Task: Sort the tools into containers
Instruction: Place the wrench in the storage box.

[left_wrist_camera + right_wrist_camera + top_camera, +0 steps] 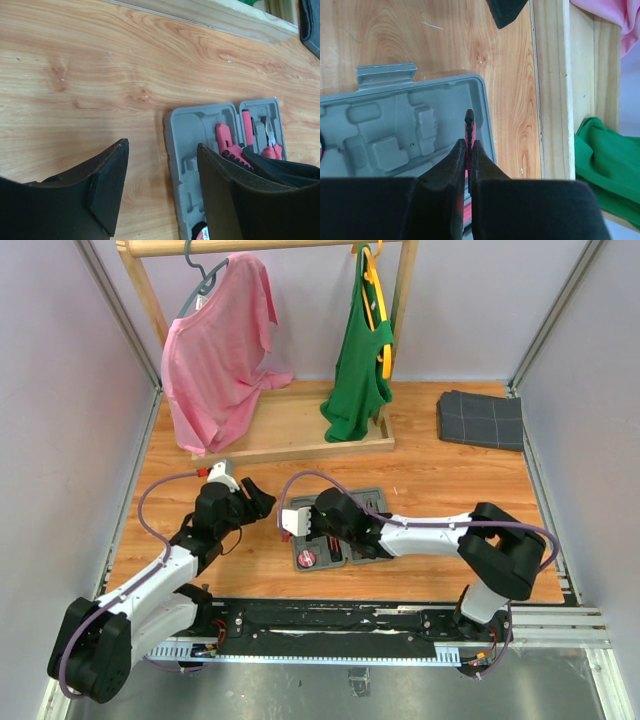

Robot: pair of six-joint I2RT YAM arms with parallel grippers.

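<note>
The grey tool case (368, 500) lies open on the wooden table, in front of the arms. My right gripper (322, 517) hovers over it, shut on a thin red and black tool (469, 124) that stands on edge between the fingers above a moulded half (385, 115). My left gripper (257, 502) is open and empty just left of the case (192, 125). Pink-handled pliers (225, 137) and other pink tools (270, 142) lie in the recesses. A small round red piece (307, 560) sits in the case's near corner.
A wooden clothes rack base (300, 430) stands behind, with a pink shirt (215, 350) and a green shirt (360, 370) hanging. A dark grey folded cloth (480, 420) lies at the back right. Walls close both sides.
</note>
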